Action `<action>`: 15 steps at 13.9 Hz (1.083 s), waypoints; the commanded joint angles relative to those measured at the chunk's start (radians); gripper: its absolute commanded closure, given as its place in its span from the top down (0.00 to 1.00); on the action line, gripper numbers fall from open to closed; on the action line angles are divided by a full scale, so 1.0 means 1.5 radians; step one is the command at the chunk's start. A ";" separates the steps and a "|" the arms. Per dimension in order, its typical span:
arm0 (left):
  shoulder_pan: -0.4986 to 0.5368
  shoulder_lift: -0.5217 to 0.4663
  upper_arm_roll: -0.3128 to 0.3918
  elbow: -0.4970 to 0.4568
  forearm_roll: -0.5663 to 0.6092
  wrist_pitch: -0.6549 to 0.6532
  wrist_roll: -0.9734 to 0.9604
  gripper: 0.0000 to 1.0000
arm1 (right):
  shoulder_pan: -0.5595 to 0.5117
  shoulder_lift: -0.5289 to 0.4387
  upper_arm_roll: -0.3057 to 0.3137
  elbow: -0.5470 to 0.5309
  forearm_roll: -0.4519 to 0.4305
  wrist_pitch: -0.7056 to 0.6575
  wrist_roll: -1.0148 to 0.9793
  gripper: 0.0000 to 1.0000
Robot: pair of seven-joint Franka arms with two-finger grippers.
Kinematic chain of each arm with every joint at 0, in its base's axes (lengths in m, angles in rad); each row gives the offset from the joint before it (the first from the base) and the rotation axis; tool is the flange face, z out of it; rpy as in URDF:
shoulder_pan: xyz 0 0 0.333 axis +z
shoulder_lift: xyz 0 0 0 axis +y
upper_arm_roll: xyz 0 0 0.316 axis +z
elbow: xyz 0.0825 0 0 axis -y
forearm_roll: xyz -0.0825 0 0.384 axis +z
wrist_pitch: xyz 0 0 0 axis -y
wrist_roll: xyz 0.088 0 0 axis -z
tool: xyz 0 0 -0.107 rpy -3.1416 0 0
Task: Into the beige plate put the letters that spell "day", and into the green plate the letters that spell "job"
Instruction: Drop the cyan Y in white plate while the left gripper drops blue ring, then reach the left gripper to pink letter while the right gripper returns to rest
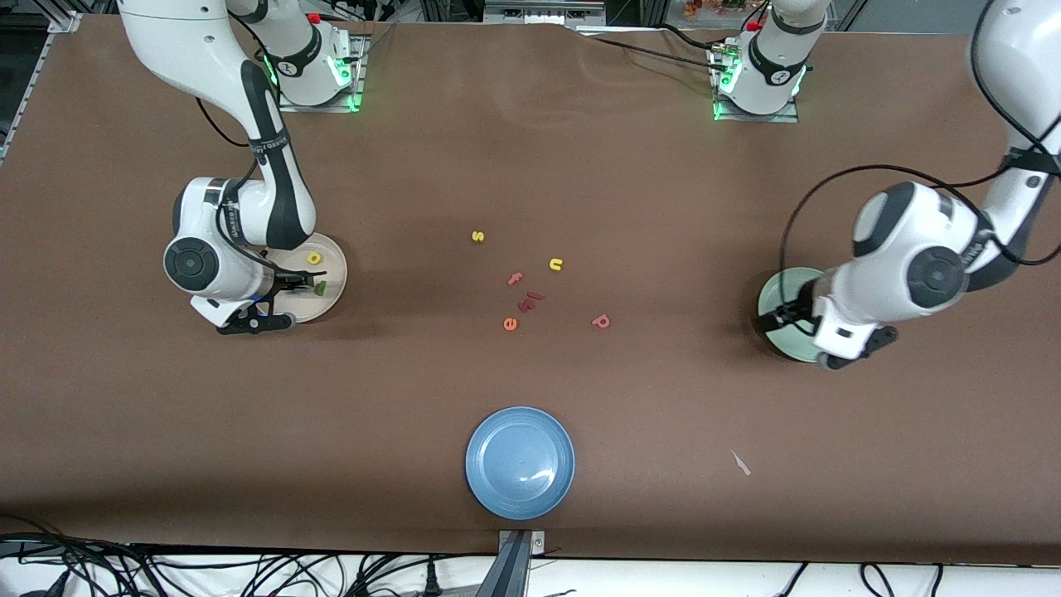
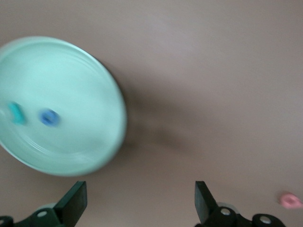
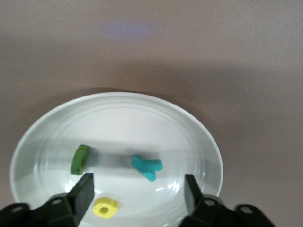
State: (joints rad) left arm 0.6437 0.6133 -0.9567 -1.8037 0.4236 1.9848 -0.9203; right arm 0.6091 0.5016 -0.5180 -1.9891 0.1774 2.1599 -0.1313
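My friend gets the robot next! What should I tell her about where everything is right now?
Right gripper: open, empty, over the beige plate.
Left gripper: open, empty, beside the green plate.
Done: yellow d, green a and teal y lie in the beige plate.
Teal j and blue o lie in the green plate.
Left: the pinkish-red b, on the table in the loose letter group mid-table, must go into the green plate.
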 commanded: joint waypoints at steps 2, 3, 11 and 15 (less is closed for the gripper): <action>-0.165 0.024 0.043 0.031 -0.004 0.038 -0.079 1.00 | -0.002 -0.012 0.002 0.129 0.011 -0.166 -0.003 1.00; -0.222 0.033 0.079 0.041 -0.005 0.066 -0.094 1.00 | -0.002 -0.013 0.002 0.159 0.011 -0.204 -0.003 1.00; -0.535 0.150 0.326 0.174 -0.010 0.153 -0.090 1.00 | -0.007 -0.047 -0.009 0.419 0.007 -0.543 -0.005 1.00; -0.548 0.164 0.326 0.173 -0.007 0.194 -0.089 0.97 | -0.072 -0.173 0.081 0.353 -0.010 -0.533 0.021 1.00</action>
State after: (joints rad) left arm -0.1603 0.8455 -0.4765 -1.5744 0.4228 2.2740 -1.0736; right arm 0.5795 0.3477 -0.4967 -1.3719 0.1758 1.3478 -0.1273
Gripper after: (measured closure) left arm 0.013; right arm 0.000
